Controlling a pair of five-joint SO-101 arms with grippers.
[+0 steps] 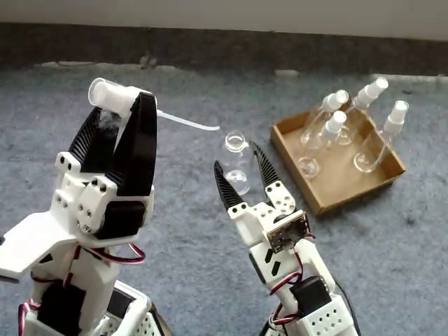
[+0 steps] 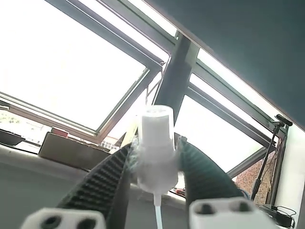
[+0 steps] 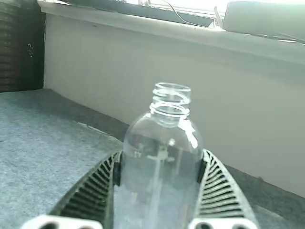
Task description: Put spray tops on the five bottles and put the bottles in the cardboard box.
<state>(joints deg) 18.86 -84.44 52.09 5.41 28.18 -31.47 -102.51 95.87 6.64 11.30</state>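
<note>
While I hold two things, four topped bottles [image 1: 329, 129] stand in the cardboard box [image 1: 329, 199].
Overhead: my left gripper [image 1: 124, 105] pinches a spray top [image 1: 110, 94] well apart from the box; my right gripper [image 1: 238, 159] clasps the uncapped bottle [image 1: 235, 142] near it. Left wrist: fingers [image 2: 109, 176] squeeze the top. Right wrist: fingers [image 3: 95, 191] hug the bottle.

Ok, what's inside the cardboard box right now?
Four clear bottles stand in the cardboard box, each with a white spray top on, tops up. The inner face of the near wall is out of sight.
</note>
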